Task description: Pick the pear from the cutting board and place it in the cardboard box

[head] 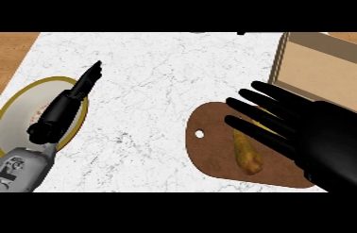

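A yellow-brown pear [246,152] lies on the brown cutting board [209,152] at the lower right of the counter. My right hand [317,133] hovers over the board's right side with its fingers straight and spread, pointing up-left across the pear's upper part; it holds nothing. The cardboard box [317,62] stands open at the upper right, just beyond the board. At the left, my left hand [73,97] rests edge-on with straight fingers pointing up, above a plate.
A white plate with a yellow rim [17,109] sits at the left edge under my left forearm. The white marble counter [153,86] lies between the plate and the board. Wooden surface shows at the far left corner.
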Robot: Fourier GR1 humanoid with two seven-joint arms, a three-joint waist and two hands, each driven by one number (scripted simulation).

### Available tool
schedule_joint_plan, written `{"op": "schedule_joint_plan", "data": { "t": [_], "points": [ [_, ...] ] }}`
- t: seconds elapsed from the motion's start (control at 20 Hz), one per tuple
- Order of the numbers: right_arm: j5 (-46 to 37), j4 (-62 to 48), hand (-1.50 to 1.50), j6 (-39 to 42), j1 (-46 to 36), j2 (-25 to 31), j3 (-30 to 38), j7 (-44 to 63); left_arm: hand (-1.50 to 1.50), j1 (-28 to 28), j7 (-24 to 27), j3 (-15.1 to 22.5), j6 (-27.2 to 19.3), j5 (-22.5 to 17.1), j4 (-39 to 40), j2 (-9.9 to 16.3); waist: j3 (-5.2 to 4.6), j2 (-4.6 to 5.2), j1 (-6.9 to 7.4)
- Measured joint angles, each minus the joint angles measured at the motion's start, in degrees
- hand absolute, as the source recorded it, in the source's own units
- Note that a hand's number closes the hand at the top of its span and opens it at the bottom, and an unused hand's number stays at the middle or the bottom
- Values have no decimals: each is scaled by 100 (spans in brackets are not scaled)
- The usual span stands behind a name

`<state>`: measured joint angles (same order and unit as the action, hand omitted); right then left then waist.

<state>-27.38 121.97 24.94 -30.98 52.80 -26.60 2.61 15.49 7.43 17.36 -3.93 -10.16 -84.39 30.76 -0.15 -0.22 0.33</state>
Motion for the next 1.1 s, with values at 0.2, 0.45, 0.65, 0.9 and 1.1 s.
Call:
{"op": "schedule_joint_plan", "data": {
  "t": [0.2,0.45,0.65,0.9,1.1],
  "points": [
    [-635,300,-150,791,-240,132,-731,611,0,6,-19,-41,30,21,-14,-3,-6,-5,23],
    [-1280,509,-150,1841,-438,-292,-1805,1575,0,-62,-46,-64,73,42,-123,-22,-5,-10,40],
    [-1817,457,-150,2567,-544,-974,-2635,2426,0,-89,-89,-97,86,81,-160,-50,-4,-13,24],
    [-2364,98,-150,3072,-343,-1927,-3324,3317,0,-186,-76,-194,123,131,-213,-69,2,-9,-13],
    [-2710,-228,-150,3287,-28,-2519,-3621,3817,0,-128,-187,-283,177,157,-212,-132,7,-1,-39]
  ]
}}
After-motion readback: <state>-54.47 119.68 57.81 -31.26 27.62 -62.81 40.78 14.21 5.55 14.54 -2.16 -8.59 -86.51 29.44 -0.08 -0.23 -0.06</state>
